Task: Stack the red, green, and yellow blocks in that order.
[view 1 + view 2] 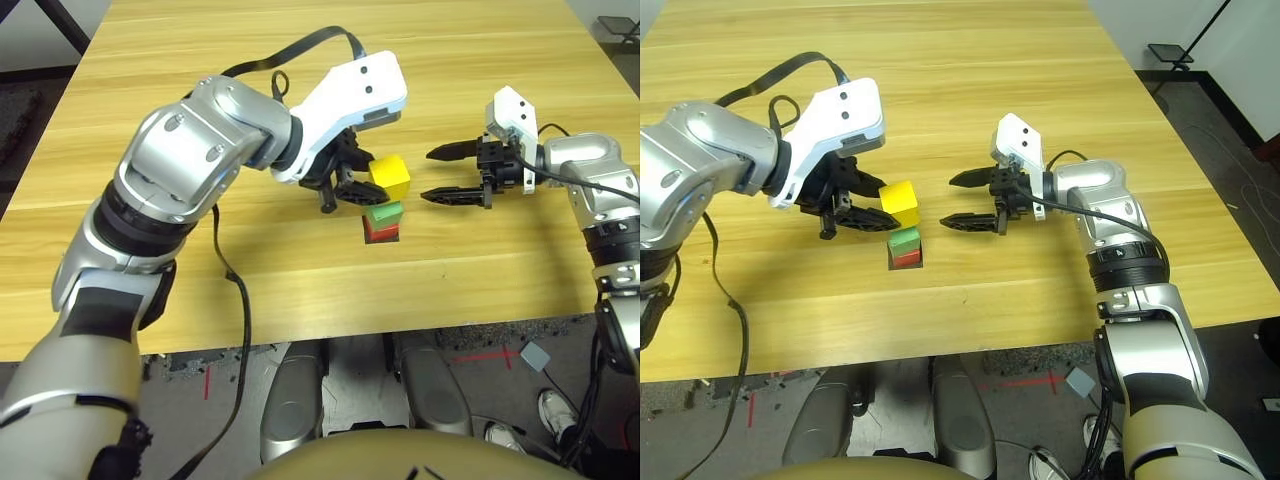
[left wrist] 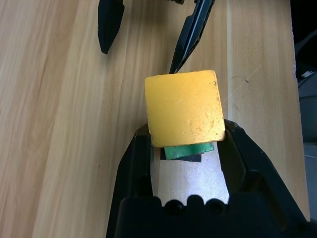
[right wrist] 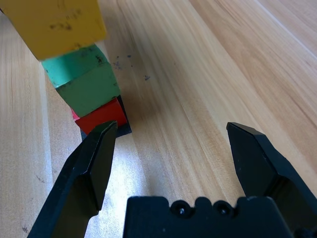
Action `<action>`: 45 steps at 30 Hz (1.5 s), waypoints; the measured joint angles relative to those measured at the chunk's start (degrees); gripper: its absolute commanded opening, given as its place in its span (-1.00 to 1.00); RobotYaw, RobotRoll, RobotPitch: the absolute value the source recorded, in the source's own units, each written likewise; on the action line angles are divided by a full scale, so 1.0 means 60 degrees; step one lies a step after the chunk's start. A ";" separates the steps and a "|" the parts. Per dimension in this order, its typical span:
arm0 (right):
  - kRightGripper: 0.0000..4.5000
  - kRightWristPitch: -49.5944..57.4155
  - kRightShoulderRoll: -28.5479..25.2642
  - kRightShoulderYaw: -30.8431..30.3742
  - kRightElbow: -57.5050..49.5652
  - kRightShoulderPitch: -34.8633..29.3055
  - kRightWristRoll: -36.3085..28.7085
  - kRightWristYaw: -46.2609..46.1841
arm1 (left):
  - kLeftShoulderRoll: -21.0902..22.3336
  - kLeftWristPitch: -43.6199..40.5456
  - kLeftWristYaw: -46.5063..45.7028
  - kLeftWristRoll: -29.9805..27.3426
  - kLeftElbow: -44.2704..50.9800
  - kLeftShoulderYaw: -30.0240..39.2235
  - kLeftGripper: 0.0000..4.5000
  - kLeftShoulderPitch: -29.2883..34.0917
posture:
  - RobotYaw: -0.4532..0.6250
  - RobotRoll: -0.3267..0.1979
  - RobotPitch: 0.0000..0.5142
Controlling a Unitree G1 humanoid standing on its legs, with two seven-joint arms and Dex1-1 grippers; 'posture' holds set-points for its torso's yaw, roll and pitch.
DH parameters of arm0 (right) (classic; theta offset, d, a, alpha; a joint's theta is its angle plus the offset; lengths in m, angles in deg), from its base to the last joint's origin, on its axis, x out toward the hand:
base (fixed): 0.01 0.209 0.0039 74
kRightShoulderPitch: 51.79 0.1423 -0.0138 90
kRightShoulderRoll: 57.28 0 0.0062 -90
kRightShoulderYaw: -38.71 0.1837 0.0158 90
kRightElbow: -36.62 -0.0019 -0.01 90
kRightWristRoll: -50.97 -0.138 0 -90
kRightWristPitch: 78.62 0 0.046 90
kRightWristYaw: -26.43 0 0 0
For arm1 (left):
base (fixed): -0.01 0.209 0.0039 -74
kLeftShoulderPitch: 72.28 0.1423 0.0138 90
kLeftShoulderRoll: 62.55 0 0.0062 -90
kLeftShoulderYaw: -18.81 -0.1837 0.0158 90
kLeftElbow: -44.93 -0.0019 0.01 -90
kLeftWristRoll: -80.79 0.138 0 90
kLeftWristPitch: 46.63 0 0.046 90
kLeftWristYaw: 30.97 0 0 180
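Note:
The red block (image 1: 382, 233) rests on a flat black patch (image 1: 891, 264) near the middle of the table. On top of it sits the green block (image 1: 384, 213). My left gripper (image 1: 370, 181) is shut on the yellow block (image 1: 390, 177), holding it slightly tilted right over the green one and a little toward the far right. Whether the yellow touches the green I cannot tell. The left wrist view shows the yellow block (image 2: 184, 106) between my fingers (image 2: 136, 163). To the right of the stack, my right gripper (image 1: 426, 176) points at it, open and holding nothing.
The light wooden table (image 1: 300, 290) reaches well beyond the stack on all sides. A black cable (image 1: 232, 290) hangs from my left arm over the table's front edge. The floor shows past the right edge.

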 measured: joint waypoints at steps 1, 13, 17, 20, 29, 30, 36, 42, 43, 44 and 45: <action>1.00 0.0009 0.0000 0.0000 -0.0002 -0.0041 0.0000 -0.0018 | 0.0001 0.0000 -0.0045 0.0000 0.0001 -0.0033 -0.13 0.0012 | 0.33 0.32 -0.13; 1.00 0.0032 0.0001 0.0000 -0.0020 -0.0065 -0.0003 -0.0057 | 0.0240 0.0081 -0.0203 -0.0027 0.0139 -0.0357 -0.13 0.0360 | 0.34 0.33 -0.10; 1.00 0.0032 0.0004 0.0000 -0.0018 -0.0065 -0.0003 -0.0056 | 0.0307 0.0122 -0.0233 -0.0027 0.0262 -0.0396 -0.13 0.0384 | 0.34 0.33 -0.10; 1.00 0.0031 0.0003 0.0001 0.0002 -0.0065 -0.0003 -0.0055 | 0.0144 0.0086 -0.0313 -0.0122 0.0306 -0.0348 0.30 0.0405 | 0.34 0.32 -0.12; 1.00 0.0092 -0.0472 0.0606 0.0094 -0.0111 -0.0381 0.0059 | -0.1612 0.0640 -0.0947 -0.2186 0.0124 0.4097 0.98 0.0786 | 0.24 0.26 -0.21; 1.00 0.0123 -0.0581 0.0753 0.0096 -0.0121 -0.0407 0.0048 | -0.1794 0.0630 -0.1233 -0.2352 0.0069 0.4721 0.98 0.0791 | 0.22 0.24 -0.22; 1.00 -0.0199 -0.0837 0.2299 0.1433 -0.0540 -0.0658 -0.1782 | -0.2062 0.2961 -0.4114 -0.1047 0.0034 0.6829 0.98 0.3432 | 0.15 0.23 -0.21; 1.00 -0.2473 -0.0795 0.3924 0.3810 -0.0931 -0.0618 -0.4714 | -0.2763 0.6587 -0.5890 0.0803 -0.0375 0.7293 0.98 0.7049 | 0.08 0.15 -0.15; 1.00 -0.2793 -0.0783 0.4052 0.4040 -0.0995 -0.0620 -0.4971 | -0.2761 0.7298 -0.5965 0.1005 -0.0544 0.7328 0.98 0.7383 | 0.08 0.15 -0.15; 1.00 -0.3035 -0.0780 0.4147 0.4242 -0.1089 -0.0621 -0.5176 | -0.2768 0.7855 -0.6020 0.1182 -0.0739 0.7370 0.98 0.7657 | 0.09 0.16 -0.14; 1.00 -0.3287 -0.0769 0.4252 0.4487 -0.1161 -0.0621 -0.5366 | -0.2788 0.8419 -0.6125 0.1321 -0.0955 0.7396 0.98 0.7903 | 0.10 0.17 -0.14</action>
